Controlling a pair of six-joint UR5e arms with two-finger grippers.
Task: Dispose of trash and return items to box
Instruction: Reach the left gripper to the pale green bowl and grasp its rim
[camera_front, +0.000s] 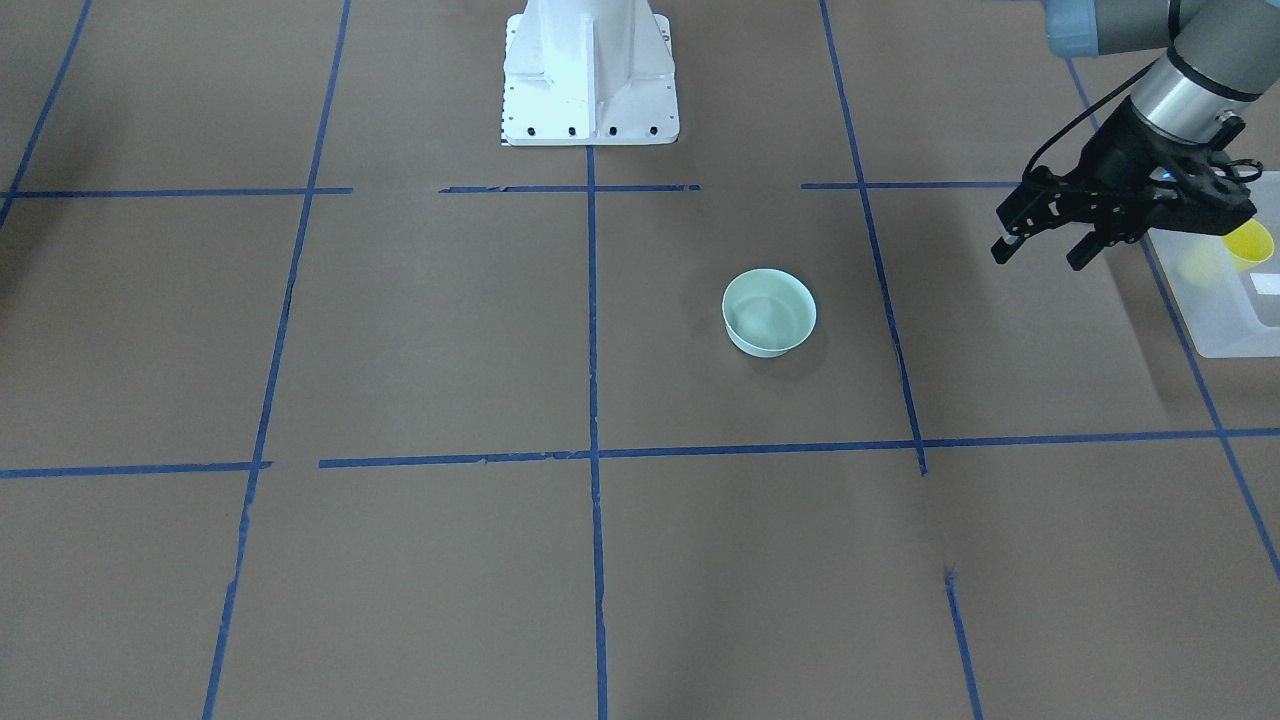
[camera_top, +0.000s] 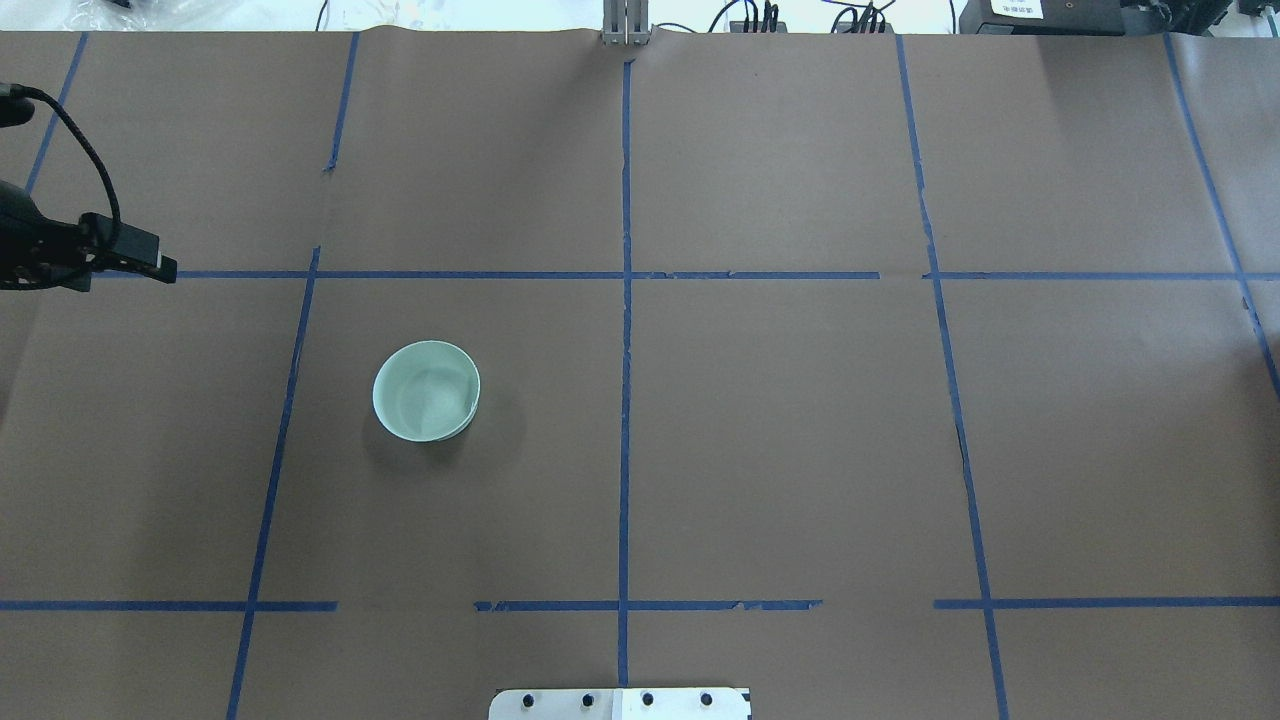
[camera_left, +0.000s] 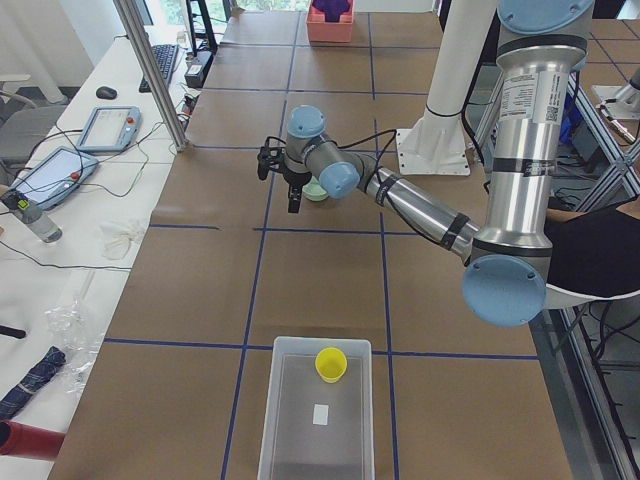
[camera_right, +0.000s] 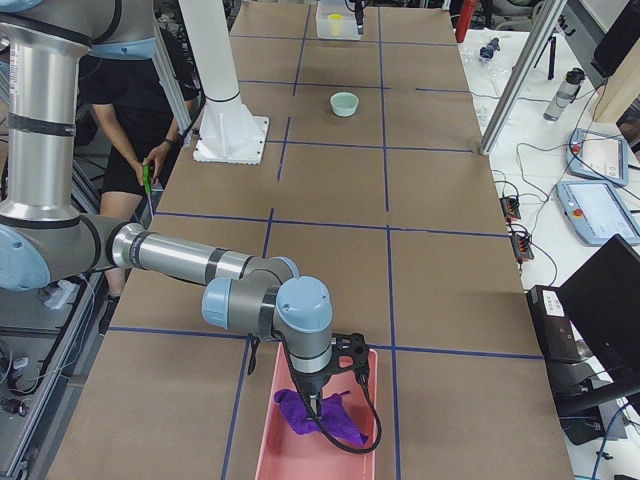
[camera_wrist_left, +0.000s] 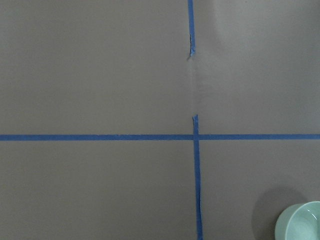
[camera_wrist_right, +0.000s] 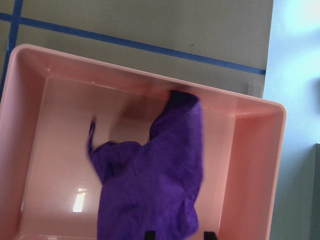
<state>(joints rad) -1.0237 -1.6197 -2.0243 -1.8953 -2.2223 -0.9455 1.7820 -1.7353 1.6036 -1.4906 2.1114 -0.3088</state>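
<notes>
Bench (camera_front: 400, 330): brown, with a grid of blue tape. The box (camera_front: 1220, 310) sits at its left end. A pink tray (camera_wrist_right: 250, 165) at the right end holds purple trash (camera_wrist_right: 160, 190).

Left gripper (camera_front: 1040, 258) hangs beside the box, jaws apart and empty. Right gripper (camera_wrist_right: 178, 234) is over the tray; I cannot tell whether it clamps the trash.

The bowl (camera_front: 769, 313) stands mid-bench, well apart from the box. The cup (camera_left: 331, 363) lies inside the box.

Judged step: fetch the bowl. Recommend a straight descent with one finger inside the rim, a pinch on the wall and a level lift.

Only the left-end view shows the whole box and the cup in it; only the right wrist view shows the tray's contents close up.
</notes>
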